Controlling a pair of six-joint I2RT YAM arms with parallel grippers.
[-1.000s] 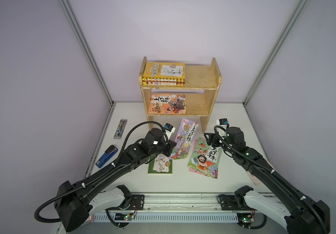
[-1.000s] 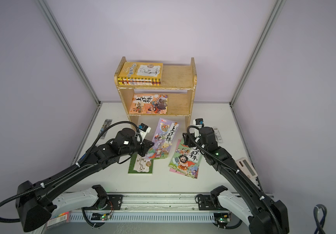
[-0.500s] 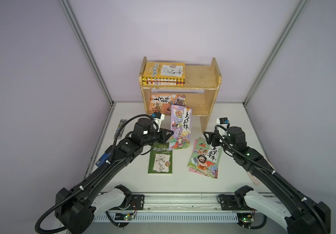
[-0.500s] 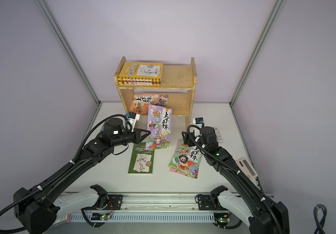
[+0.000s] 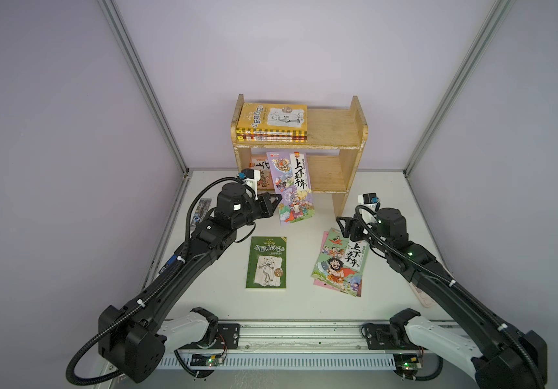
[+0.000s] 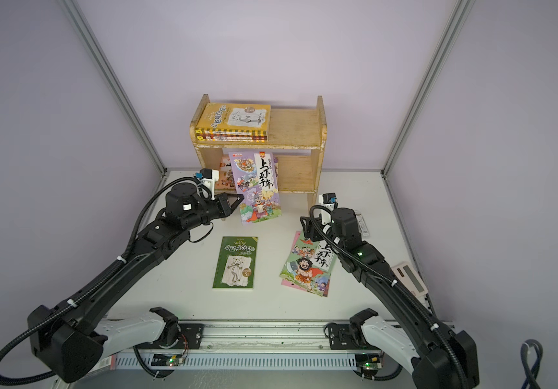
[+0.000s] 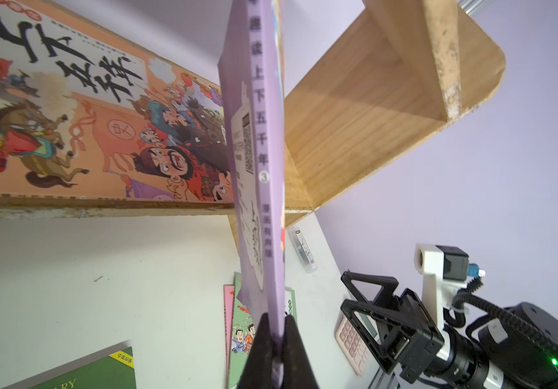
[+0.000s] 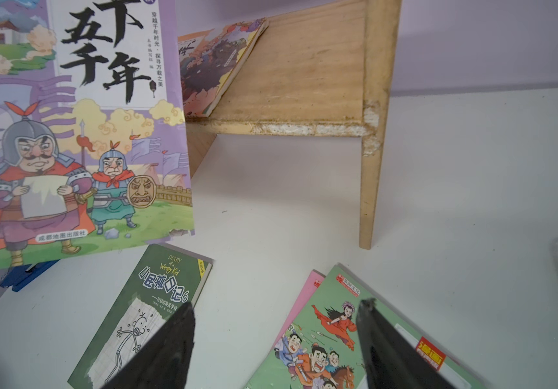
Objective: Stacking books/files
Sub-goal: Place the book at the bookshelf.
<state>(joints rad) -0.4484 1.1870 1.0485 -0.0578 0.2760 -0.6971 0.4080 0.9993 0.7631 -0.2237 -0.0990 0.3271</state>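
Purple book [image 5: 291, 188] now raised before shelf [image 5: 338, 128], left pincer [image 7: 277, 318] pinching it, right pincer [image 8: 277, 303] spread, orange book [image 7: 68, 134] inside.

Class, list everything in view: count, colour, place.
Shelf: one, wooden, table back.
Book stack: two-plus, yellow on top, upper shelf.
Orange book: one, lower shelf.
Purple book: one, upright, before shelf.
Sketch book: one, green, table centre.
Cartoon book: one, green, atop pink book.
Calculator: one, pinkish, right edge.
Pen pack: one, left edge.
Clear case: one, by shelf's right leg.
Stapler: one, blue, left, mostly hidden.
Left claw: shut on purple book.
Right claw: open, near cartoon book.
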